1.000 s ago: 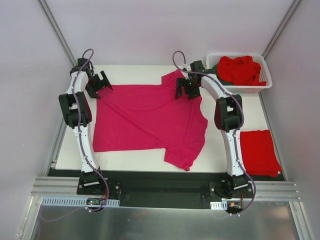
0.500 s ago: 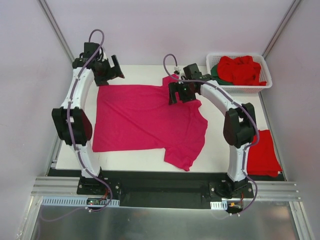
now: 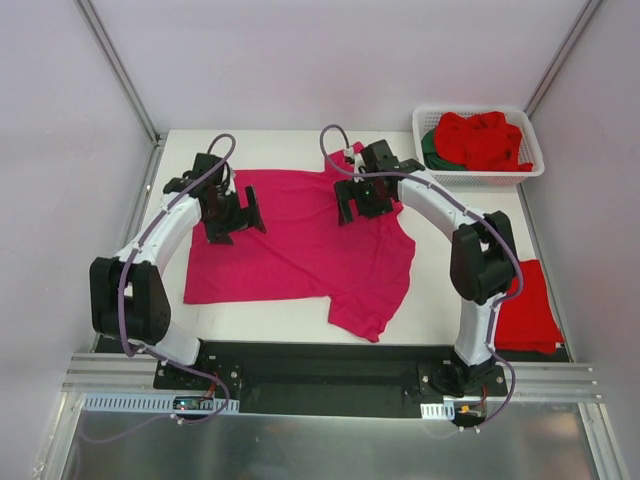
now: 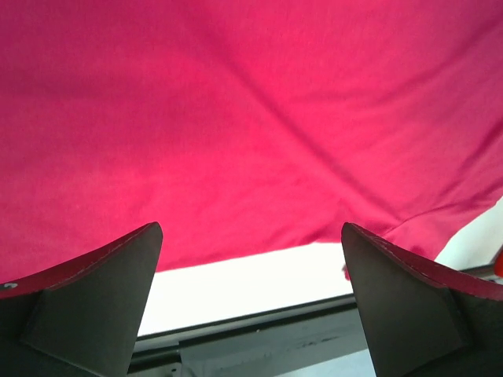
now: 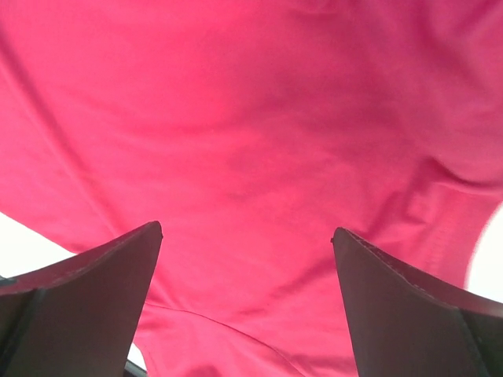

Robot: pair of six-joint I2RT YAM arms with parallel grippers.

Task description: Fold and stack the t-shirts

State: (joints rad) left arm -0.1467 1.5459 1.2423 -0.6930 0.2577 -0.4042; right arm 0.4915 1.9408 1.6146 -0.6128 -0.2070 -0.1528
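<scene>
A magenta-pink t-shirt [image 3: 300, 245] lies spread flat in the middle of the white table [image 3: 440, 300], one sleeve pointing toward the near edge. My left gripper [image 3: 238, 216] hovers open over the shirt's left part. In the left wrist view the cloth [image 4: 251, 118] fills the top, and its edge and bare table show between the fingers [image 4: 94, 302]. My right gripper [image 3: 358, 208] hangs open over the shirt's upper right, near the collar. In the right wrist view only pink cloth [image 5: 251, 141] shows between the fingers [image 5: 409, 306]. Neither gripper holds anything.
A white slotted basket [image 3: 490, 177] at the back right holds crumpled red shirts [image 3: 480, 140] and a dark green one [image 3: 432, 148]. A folded red shirt [image 3: 525, 310] lies at the table's right near corner. A black rail [image 3: 330, 352] runs along the near edge.
My left arm has swung from the back left corner down over the shirt's left part. The right gripper has shifted slightly left over the collar area. Both stay open.
</scene>
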